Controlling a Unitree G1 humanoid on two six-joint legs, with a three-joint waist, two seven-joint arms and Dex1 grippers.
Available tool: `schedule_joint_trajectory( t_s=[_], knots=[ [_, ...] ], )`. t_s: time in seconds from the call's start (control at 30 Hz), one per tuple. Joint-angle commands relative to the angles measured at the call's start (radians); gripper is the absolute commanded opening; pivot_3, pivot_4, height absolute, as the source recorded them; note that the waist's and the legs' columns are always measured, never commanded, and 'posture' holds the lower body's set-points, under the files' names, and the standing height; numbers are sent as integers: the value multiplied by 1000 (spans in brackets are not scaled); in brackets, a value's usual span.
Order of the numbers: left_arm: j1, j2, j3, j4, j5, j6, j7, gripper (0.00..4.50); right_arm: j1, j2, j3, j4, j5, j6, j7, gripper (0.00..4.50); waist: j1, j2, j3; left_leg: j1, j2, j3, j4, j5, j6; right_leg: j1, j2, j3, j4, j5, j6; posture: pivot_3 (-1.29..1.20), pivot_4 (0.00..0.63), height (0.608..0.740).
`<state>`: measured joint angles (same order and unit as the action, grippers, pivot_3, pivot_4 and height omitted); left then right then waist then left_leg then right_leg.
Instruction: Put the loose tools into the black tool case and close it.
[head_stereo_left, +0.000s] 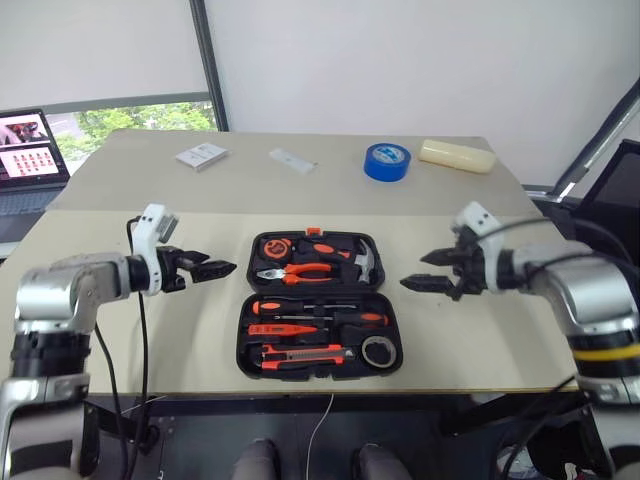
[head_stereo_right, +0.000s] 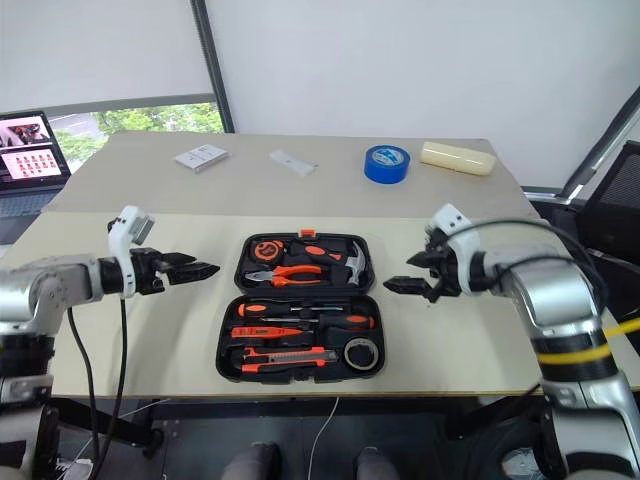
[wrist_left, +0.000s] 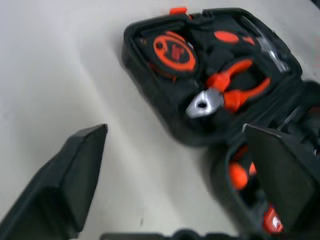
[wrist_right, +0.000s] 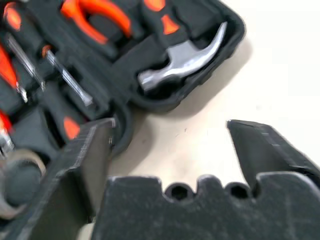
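The black tool case (head_stereo_left: 244, 340) lies open and flat at the table's front middle, orange latch at its far edge. In its near half rest an orange-and-black utility knife (head_stereo_left: 300, 354), two black-and-orange screwdrivers (head_stereo_left: 312, 308), a small orange screwdriver (head_stereo_left: 285, 329) and a grey tape roll (head_stereo_left: 377, 350). Pliers (head_stereo_left: 300, 270) and a hammer (head_stereo_left: 362, 262) fill the far half. My left gripper (head_stereo_left: 222, 270) hovers open just left of the case, pointing at it, empty. My right gripper (head_stereo_left: 413, 271) hovers open just right of the case, empty too.
A blue tape roll (head_stereo_left: 386, 161) and a pale yellow block (head_stereo_left: 456, 155) sit at the table's far right. Two small white items (head_stereo_left: 201, 156) lie at the far left and middle. A laptop (head_stereo_left: 30, 150) stands off the table's left side.
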<state>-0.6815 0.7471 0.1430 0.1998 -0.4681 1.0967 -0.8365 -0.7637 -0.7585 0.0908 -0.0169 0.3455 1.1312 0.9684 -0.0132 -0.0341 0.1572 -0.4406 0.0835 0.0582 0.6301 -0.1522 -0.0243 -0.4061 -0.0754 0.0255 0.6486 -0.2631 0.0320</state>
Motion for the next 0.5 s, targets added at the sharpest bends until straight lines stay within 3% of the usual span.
schedule_joint_trajectory(
  t_s=[0.03, 0.13, 0.23, 0.4, 0.5],
  knots=[
    [-65, -40, -54, 41, 25, 37, 51, 4500, -110, 36, 89, 97, -22, 121, -49, 4181, -1, 0, 0, -1, 0, 0, 0, 0, 0, -1, 0, 0, 0, 0, 0, 0, 150, 740],
    [-121, -76, -94, 124, 58, 2, 76, 4500, -203, 119, 114, 262, -54, 99, -103, 4181, -1, 0, 0, -3, -1, 0, -1, 0, 0, -3, 1, 2, 0, 0, 0, 0, 150, 740],
    [-147, -105, -118, 186, 88, -40, 90, 4500, -244, 178, 118, 394, -90, 31, -149, 4181, 0, 0, 0, -16, -1, 0, 0, 0, 1, -17, 1, 3, 4, 0, 0, 0, 150, 740],
    [-140, -134, -117, 191, 100, -50, 112, 4500, -259, 197, 125, 444, -98, 20, -141, 4181, 5, -1, 0, -19, -2, 0, 1, 0, 1, -20, 0, 3, 7, 0, 1, 0, 150, 740],
    [-135, -136, -107, 191, 98, -50, 118, 3775, -268, 215, 121, 483, -110, 7, -161, 4225, 2, -1, 0, -19, -2, -1, 2, 0, 1, -20, 0, 3, 8, 0, 1, 0, 150, 740]
  ],
)
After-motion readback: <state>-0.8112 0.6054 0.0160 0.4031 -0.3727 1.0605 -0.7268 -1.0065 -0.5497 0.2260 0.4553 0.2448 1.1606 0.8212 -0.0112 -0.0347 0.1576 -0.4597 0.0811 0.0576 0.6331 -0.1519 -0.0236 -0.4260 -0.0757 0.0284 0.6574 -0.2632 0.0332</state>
